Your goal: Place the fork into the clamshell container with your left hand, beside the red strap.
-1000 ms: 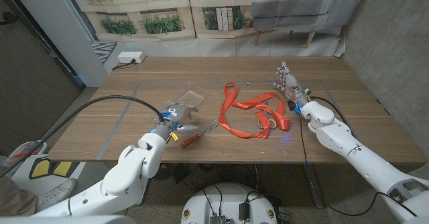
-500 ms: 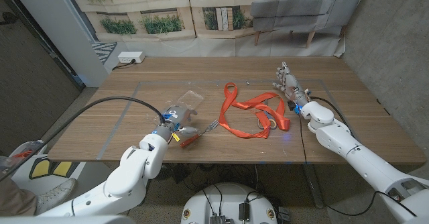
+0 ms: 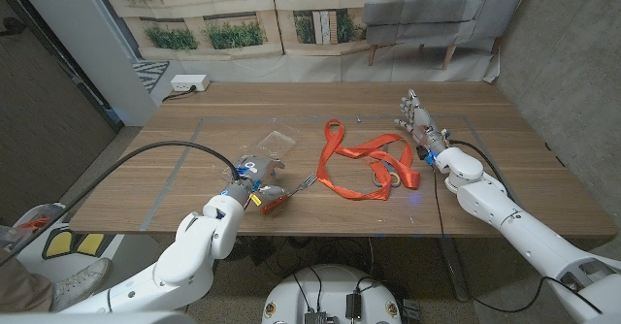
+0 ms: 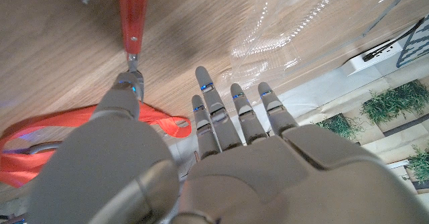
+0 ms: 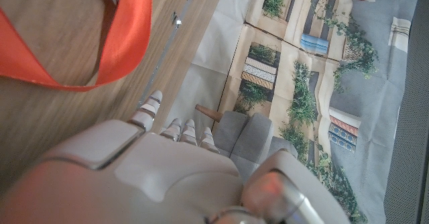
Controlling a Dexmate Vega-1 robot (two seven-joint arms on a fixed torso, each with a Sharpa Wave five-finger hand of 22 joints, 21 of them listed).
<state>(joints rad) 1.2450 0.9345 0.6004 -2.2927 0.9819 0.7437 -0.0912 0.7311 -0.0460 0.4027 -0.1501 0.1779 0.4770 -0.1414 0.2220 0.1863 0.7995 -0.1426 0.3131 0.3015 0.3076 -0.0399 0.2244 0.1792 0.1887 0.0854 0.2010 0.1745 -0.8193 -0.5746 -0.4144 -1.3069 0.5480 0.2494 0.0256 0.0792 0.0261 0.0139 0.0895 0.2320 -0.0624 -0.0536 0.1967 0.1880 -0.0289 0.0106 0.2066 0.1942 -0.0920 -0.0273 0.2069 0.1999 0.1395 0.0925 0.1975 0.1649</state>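
Robot test lab, wooden table (image 3: pixel 175 183) marked with tape, printed backdrop (image 3: pixel 243 14) of a sofa and plant shelves, concrete wall (image 3: pixel 572 62)

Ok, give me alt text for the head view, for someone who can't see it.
Left hand hangs over a red-handled fork on a wooden table, beside a clear clamshell. A red strap lies mid-table; the right hand waits, fingers apart.

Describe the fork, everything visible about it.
The fork has a red handle that looks like plastic and a slim silvery metal neck and tines. In the head view it lies on the wooden table near the front edge, tines pointing toward the red strap, which they do not appear to touch. The left hand hovers close over the handle end; whether it touches the handle cannot be told. The clear clamshell container sits just beyond.
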